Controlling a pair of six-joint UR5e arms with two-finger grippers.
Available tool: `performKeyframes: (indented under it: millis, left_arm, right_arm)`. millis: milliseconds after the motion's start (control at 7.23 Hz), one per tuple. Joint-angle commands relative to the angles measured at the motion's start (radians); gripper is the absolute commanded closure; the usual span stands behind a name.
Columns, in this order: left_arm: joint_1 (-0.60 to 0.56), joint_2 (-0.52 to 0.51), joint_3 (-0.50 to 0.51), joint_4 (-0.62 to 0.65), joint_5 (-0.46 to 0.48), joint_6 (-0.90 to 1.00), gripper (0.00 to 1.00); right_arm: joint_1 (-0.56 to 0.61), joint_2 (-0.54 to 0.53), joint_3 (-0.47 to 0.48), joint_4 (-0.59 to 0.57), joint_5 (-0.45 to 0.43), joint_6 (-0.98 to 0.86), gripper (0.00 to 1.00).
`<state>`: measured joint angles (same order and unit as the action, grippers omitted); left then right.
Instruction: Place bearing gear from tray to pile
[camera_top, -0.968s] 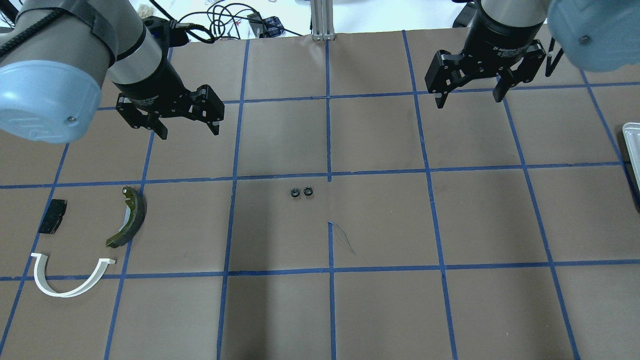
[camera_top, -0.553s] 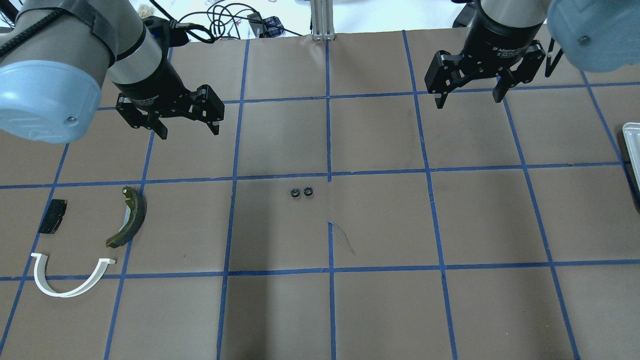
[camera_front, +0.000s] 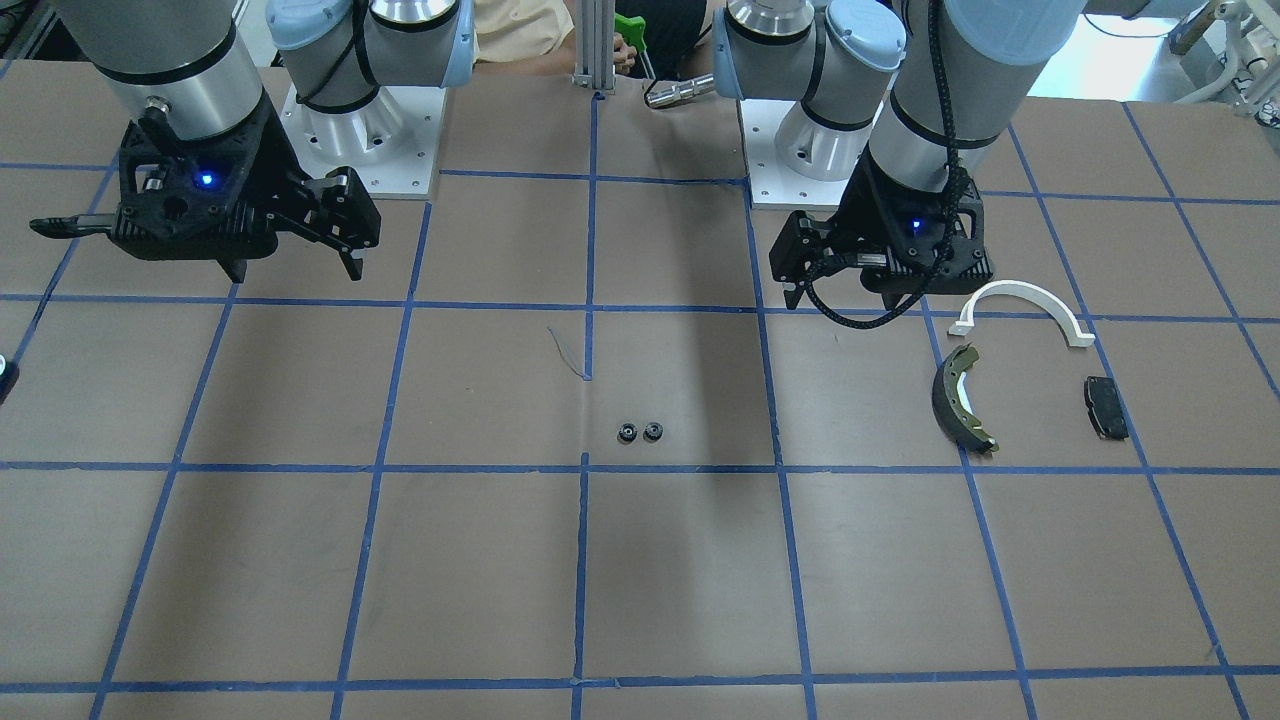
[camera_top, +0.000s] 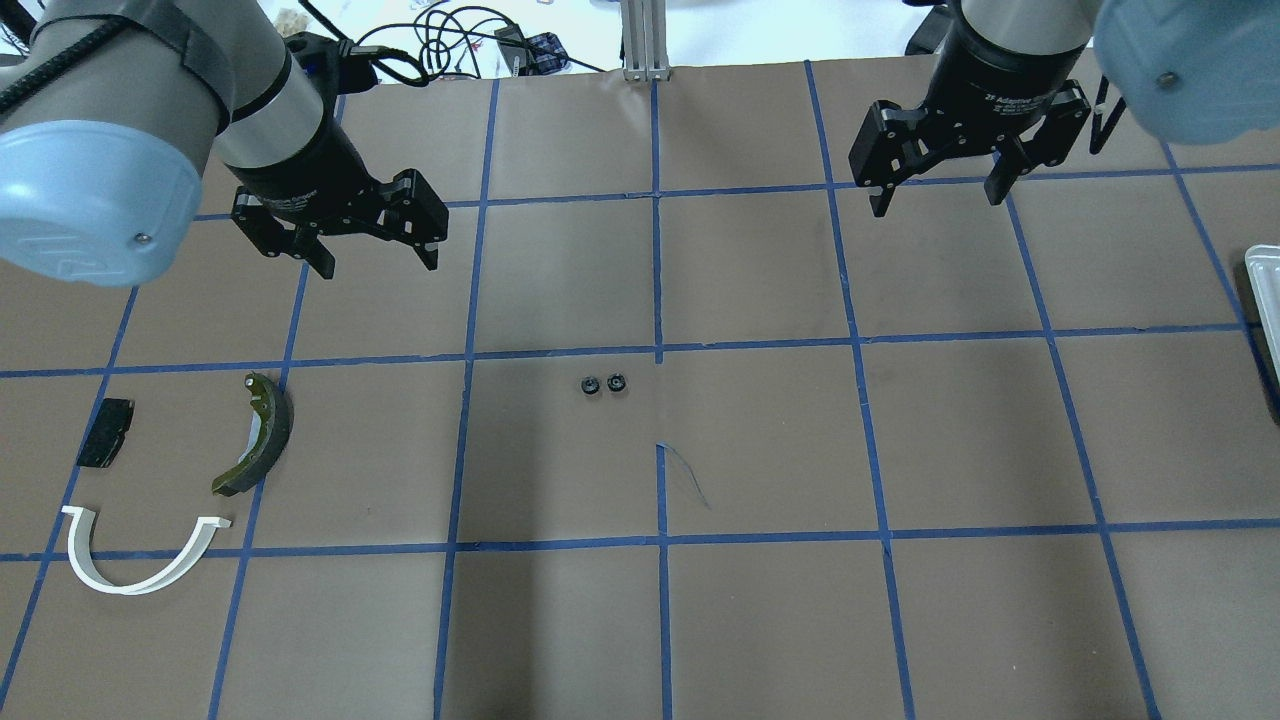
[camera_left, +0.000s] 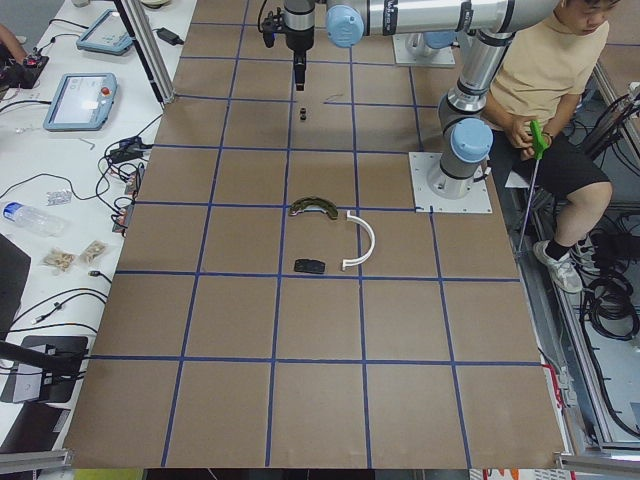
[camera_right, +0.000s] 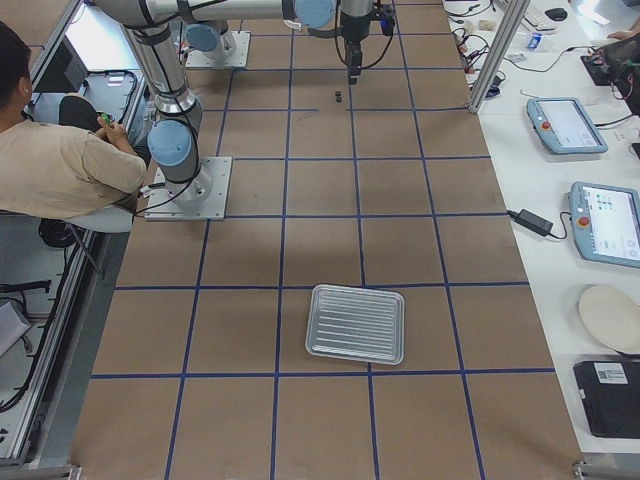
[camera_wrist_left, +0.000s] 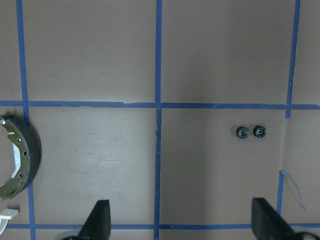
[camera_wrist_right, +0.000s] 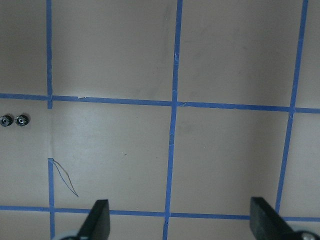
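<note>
Two small black bearing gears (camera_top: 590, 385) (camera_top: 616, 382) lie side by side on the table's middle; they also show in the front view (camera_front: 640, 432), the left wrist view (camera_wrist_left: 250, 132) and the right wrist view (camera_wrist_right: 14, 120). The pile lies at the left: a white half-ring arc (camera_top: 140, 580), a dark brake shoe (camera_top: 262, 432) and a small black pad (camera_top: 105, 432). The silver tray (camera_right: 355, 323) sits at the right and looks empty. My left gripper (camera_top: 380, 262) is open and empty, hovering beyond the pile. My right gripper (camera_top: 938, 200) is open and empty, hovering at the far right.
Only the tray's edge (camera_top: 1262, 290) shows at the overhead view's right border. Blue tape lines grid the brown table. Cables (camera_top: 440, 40) lie beyond the far edge. A seated person (camera_left: 540, 80) is behind the robot bases.
</note>
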<state>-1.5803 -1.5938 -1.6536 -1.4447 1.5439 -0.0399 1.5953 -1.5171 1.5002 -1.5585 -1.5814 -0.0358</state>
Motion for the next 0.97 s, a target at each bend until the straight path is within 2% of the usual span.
performKeyframes:
  millis: [0,415,553,692,830]
  left_arm:
    - [0.0,0.0,0.0,0.001,-0.001,0.0,0.0]
    - [-0.021,-0.029,-0.003,0.0,-0.007,-0.041,0.0]
    - [-0.049,-0.041,-0.023,0.009,-0.011,-0.123,0.0]
    - [-0.111,-0.044,-0.072,0.071,-0.008,-0.206,0.0]
    - [-0.186,-0.057,-0.166,0.245,-0.007,-0.332,0.0]
  right_arm:
    - [0.002,-0.002,0.0,0.0,0.007,0.0,0.0]
    - [0.002,0.0,0.0,-0.006,0.006,-0.001,0.0]
    - [0.002,0.0,0.0,-0.006,0.008,-0.001,0.0]
    - [0.002,0.0,0.0,-0.006,0.006,-0.001,0.0]
    - [0.0,0.0,0.0,-0.005,0.003,-0.003,0.0]
